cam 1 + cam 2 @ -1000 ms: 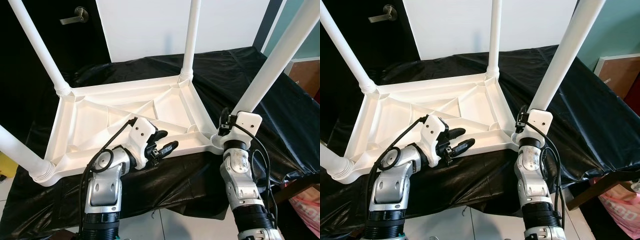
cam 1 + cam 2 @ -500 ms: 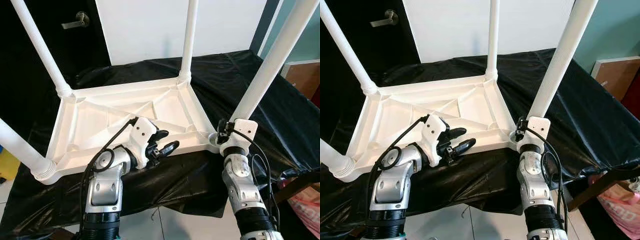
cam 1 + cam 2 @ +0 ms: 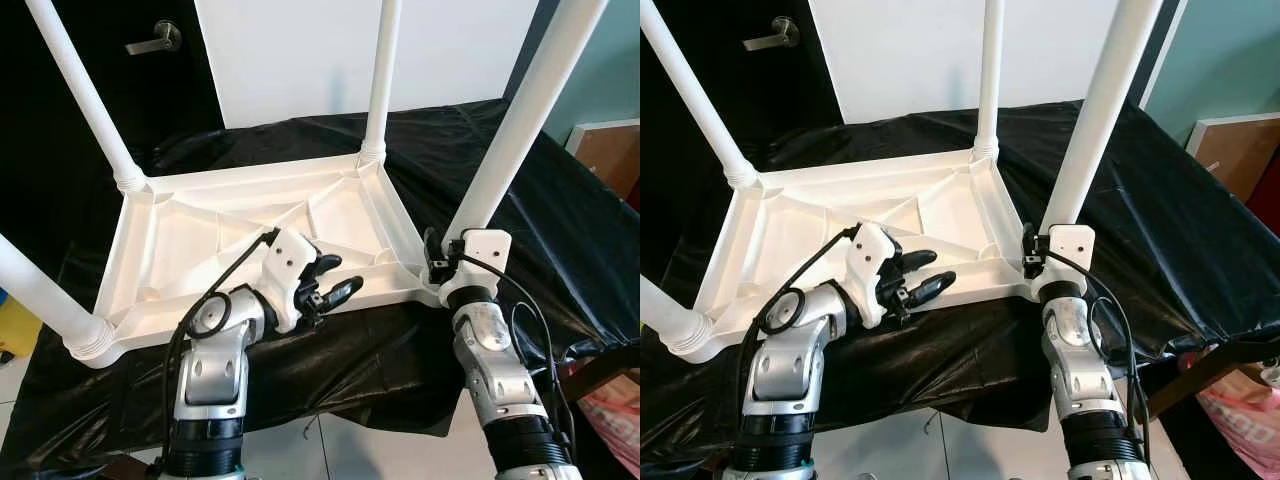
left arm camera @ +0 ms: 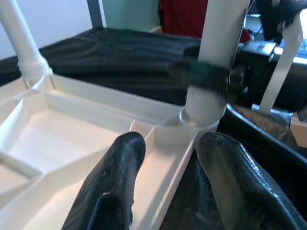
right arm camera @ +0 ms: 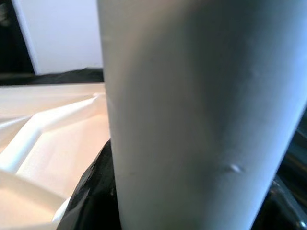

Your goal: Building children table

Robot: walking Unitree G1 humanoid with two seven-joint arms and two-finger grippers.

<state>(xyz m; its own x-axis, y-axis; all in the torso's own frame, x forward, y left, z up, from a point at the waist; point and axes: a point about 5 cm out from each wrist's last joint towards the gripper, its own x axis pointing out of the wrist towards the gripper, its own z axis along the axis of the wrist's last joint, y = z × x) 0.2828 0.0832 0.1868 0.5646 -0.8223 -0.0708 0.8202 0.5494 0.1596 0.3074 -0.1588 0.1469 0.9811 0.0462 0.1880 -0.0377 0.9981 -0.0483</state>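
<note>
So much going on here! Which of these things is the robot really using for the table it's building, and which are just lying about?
Part of the job:
- white tabletop, upside down
- four white legs standing in its corners; near right leg
- right gripper at that leg's base
- left gripper, fingers apart over the tabletop's near rim

Just lying about:
- black sheet underneath
- yellow thing
- pink bag

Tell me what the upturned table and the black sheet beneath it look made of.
Upturned table: apparently moulded white plastic with a smooth semi-matte finish; ribbed underside, tubular legs in corner sockets. Black sheet: thin glossy plastic film, probably, judging by creases and shiny highlights.
</note>
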